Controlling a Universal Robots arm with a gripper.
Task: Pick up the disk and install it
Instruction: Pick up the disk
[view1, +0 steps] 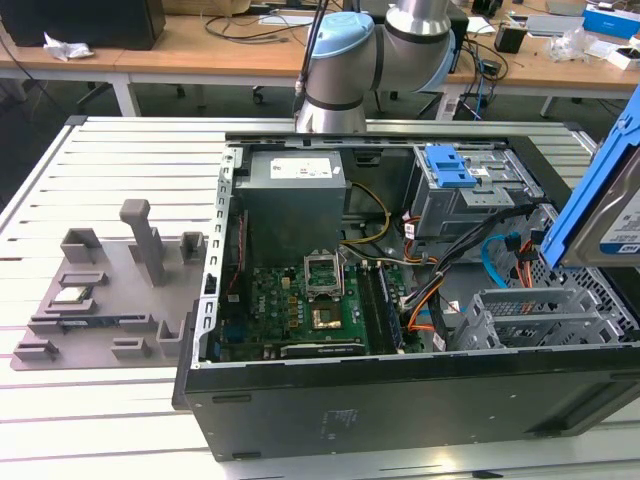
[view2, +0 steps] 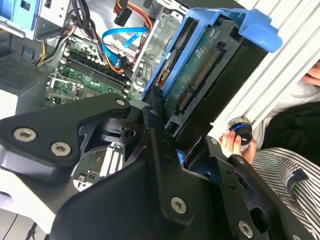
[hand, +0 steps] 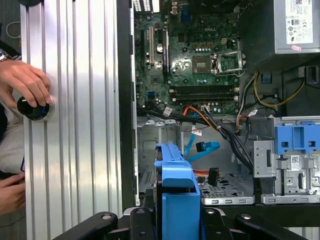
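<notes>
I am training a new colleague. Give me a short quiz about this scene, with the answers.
1. True or false: the disk already lies installed inside the computer case.
2. What does the gripper hold? A) the disk B) a cable C) nothing
3. Fill in: the latch on the grey drive cage is coloured ____.
Key: 1 false; 2 A; 3 blue.

Computer case (view1: 400, 410): open on the counter (view1: 110, 160).
Motherboard (view1: 290, 310): inside, beside power supply (view1: 292, 195).
Grey fixture (view1: 100, 300): exterior view's left of case.
</notes>
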